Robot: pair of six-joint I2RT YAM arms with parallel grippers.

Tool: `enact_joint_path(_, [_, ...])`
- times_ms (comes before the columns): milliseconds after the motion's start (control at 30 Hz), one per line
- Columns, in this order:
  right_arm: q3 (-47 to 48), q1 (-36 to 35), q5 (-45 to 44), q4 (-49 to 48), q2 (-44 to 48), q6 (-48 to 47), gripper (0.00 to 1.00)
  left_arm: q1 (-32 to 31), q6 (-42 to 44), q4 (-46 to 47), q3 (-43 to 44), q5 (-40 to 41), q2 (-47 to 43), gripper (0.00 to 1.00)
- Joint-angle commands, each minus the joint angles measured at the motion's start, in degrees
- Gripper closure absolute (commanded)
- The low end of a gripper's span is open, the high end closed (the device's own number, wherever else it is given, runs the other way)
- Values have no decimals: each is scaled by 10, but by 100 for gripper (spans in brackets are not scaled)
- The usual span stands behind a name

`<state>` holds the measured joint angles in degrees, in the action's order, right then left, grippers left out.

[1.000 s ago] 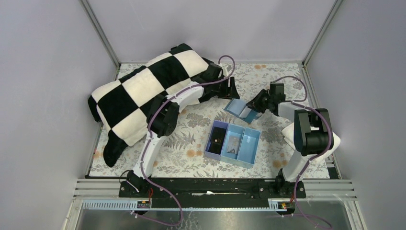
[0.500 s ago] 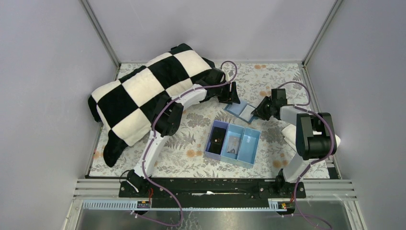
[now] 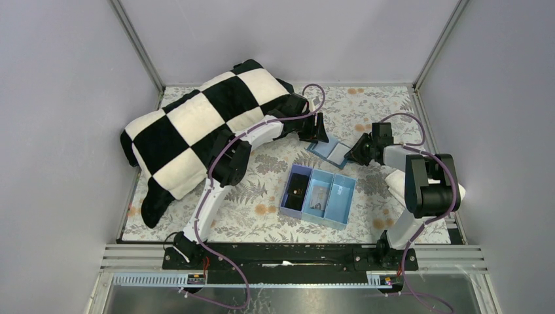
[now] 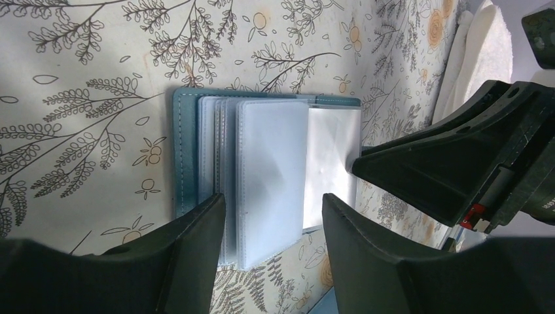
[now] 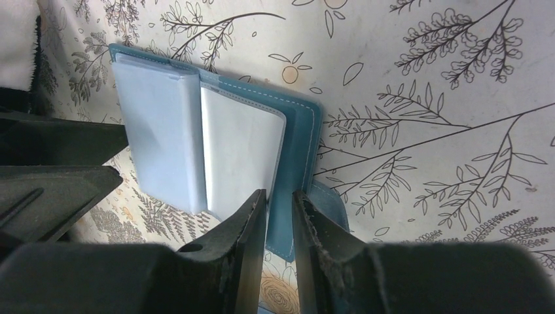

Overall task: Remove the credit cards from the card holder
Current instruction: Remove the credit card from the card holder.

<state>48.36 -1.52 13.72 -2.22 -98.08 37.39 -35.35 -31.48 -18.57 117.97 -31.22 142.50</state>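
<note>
At the bottom of the top view the two arms are fixed side by side, the left arm on the left. Just above them, on the flowery table (image 3: 255,190), sits a light blue tray (image 3: 341,196) with three boxes in a row. The left box is dark, and there are small things in the left and middle boxes that are too little to make out. A bit farther up, right of the middle of the frame, lies the card holder (image 3: 329,151). It is blue and lies open and flat on the table. Inside it I can make out no credit cards, only its pale blue pocket leaves and a white leaf beside them. In the left wrist view the leaves fill the middle of the frame, and the blue edge of the card holder shows on their left. The left gripper (image 4: 271,203) is over the leaves, with its fingers spread wide apart, one on each side of them. It holds nothing. I cannot tell if the fingers touch the leaves. The right gripper (image 5: 279,196) reaches in from the right side of the top view. In its own view, at the bottom middle, its fingers are almost closed and stand a little apart over the blue edge of the card holder. Farthest away, in the upper left of the top view, a big soft black and white checked blanket (image 3: 196,124) lies bunched up, and the left arm passes just beside it.
</note>
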Motion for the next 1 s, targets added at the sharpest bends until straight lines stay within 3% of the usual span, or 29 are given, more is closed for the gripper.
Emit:
enact_joint_path(0, [-5, 2, -9, 4, -24, -9, 71, -13, 5, -1, 17, -19, -2, 40])
enact_joint_path(600, [-9, 3, -6, 0, -24, -5, 71, -25, -16, 26, 14, -65, -32, 41])
enact_joint_path(967, [-13, 32, -27, 19, 37, -17, 68, -31, -28, 47, 5, -76, -39, 41])
